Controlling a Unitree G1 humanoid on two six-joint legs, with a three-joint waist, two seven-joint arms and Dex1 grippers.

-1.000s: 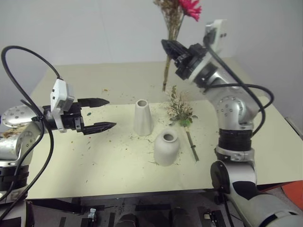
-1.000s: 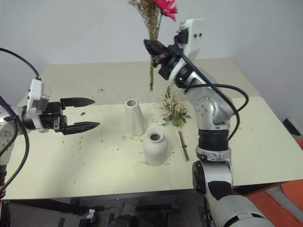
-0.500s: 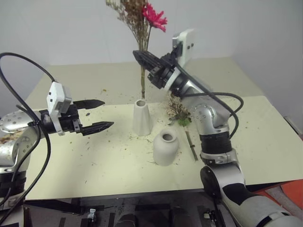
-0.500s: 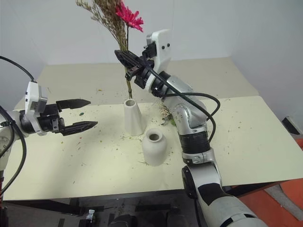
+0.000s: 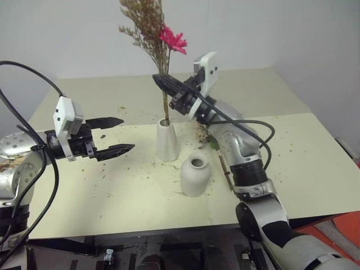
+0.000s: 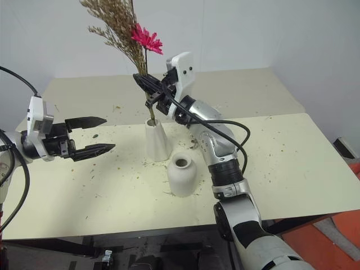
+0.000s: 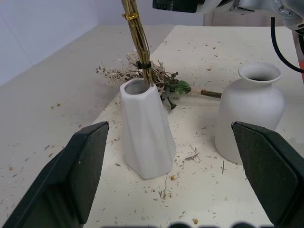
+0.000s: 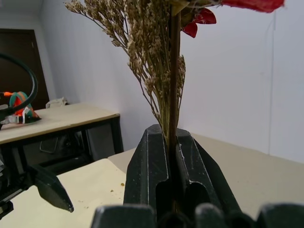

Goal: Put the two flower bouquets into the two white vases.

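From the head camera, at about 11 o'clock of the table [image 5: 315, 169], we see our right gripper [image 5: 161, 82] clenched on the stems of the dried grass bouquet with the pink daisy [image 5: 151, 31], whose stem ends sit in the mouth of the tall tapered white vase [image 5: 167, 142]. At 5 o'clock of that vase stands the squat rounded white vase [image 5: 196, 176], apart from it. Our left gripper [image 5: 126, 135] hovers at 9 o'clock of the tall vase, fingers spread wide and holding nothing.

Through the left wrist camera, both open fingers [image 7: 76, 183] flank the tall vase without touching it. Behind it the cream-white blossom bouquet [image 7: 161, 80] lies flat on the table.

Along the right wrist camera, our two black fingers [image 8: 149, 161] press tight on the stems, with grass plumes and daisy rising above.
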